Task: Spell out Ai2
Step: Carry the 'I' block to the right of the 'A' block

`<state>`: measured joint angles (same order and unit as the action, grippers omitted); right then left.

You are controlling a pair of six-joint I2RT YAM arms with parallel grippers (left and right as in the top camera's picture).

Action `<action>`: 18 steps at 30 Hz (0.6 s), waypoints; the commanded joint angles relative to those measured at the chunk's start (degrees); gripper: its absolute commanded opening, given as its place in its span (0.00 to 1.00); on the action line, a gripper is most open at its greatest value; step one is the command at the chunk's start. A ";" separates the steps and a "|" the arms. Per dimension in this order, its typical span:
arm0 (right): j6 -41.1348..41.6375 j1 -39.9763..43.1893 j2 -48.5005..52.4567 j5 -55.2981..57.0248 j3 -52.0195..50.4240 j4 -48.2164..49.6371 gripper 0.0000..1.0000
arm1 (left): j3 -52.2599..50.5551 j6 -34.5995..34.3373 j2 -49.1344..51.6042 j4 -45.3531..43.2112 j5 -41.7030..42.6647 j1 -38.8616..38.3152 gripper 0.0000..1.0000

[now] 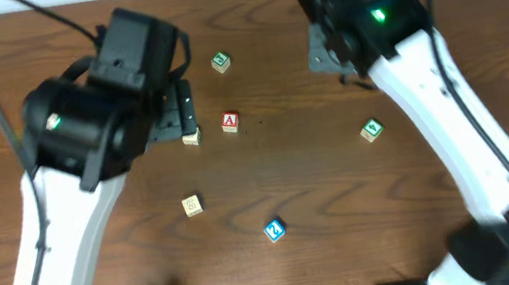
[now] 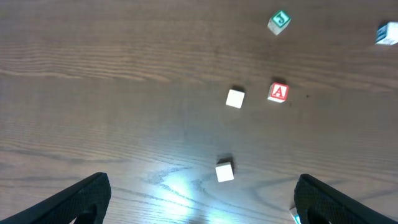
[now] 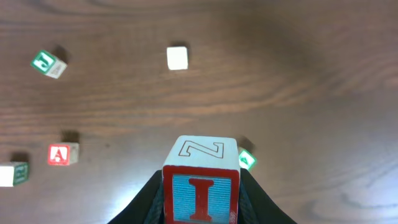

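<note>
My right gripper point(image 3: 201, 208) is shut on the "I" cube point(image 3: 201, 190) and holds it above the table, its red-framed I face toward the camera. The overhead view hides that cube under the right arm point(image 1: 357, 16). The red "A" cube point(image 1: 229, 122) lies on the table at centre back, also seen from both wrists point(image 2: 278, 92) point(image 3: 62, 154). Nearer the front lies the blue "2" cube point(image 1: 275, 229). My left gripper point(image 2: 202, 205) hangs open and holds nothing, left of the A cube, with a pale cube point(image 2: 224, 171) just ahead of it.
Two green-faced cubes lie on the wood, one at the back point(image 1: 220, 62) and one to the right point(image 1: 371, 130). A pale cube point(image 1: 191, 137) sits beside the left gripper point(image 1: 179, 113), another pale one point(image 1: 192, 205) nearer the front.
</note>
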<state>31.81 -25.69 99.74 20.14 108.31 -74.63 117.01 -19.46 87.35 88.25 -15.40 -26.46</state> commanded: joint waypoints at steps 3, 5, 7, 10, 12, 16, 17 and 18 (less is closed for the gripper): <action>0.39 -0.63 -12.13 -1.42 -20.72 11.34 0.18 | 0.15 -0.26 -5.53 0.17 -0.20 0.17 0.95; 0.24 -1.81 -14.69 -1.49 -27.91 17.99 0.11 | 0.13 -0.26 -5.79 -0.07 -0.20 0.17 0.95; 0.26 -3.26 -14.95 -1.55 -32.37 22.40 0.13 | 0.13 -0.26 -5.44 -0.31 -0.20 0.17 0.95; 1.90 -4.96 -12.96 -2.10 -36.81 27.45 0.13 | 0.13 -0.28 -4.55 -0.17 -0.20 0.17 0.95; 2.56 -5.14 -10.56 -4.52 -38.36 30.91 0.15 | 0.02 -0.28 -3.91 -0.17 -0.20 0.17 0.95; 3.58 -4.76 -4.52 -10.23 -38.62 36.50 0.17 | 0.00 -0.26 -2.36 -0.24 -0.22 0.17 0.95; 4.11 -4.59 -2.99 -11.98 -38.53 37.64 0.17 | 0.00 -0.26 -1.92 -0.22 -0.22 0.17 0.96; 4.85 -4.39 -1.70 -13.40 -38.36 38.07 0.17 | 0.00 -0.28 -1.55 -0.22 -0.20 0.17 0.95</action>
<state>34.11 -30.37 95.29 12.10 69.95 -37.43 117.01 -19.46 84.84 88.05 -15.40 -26.46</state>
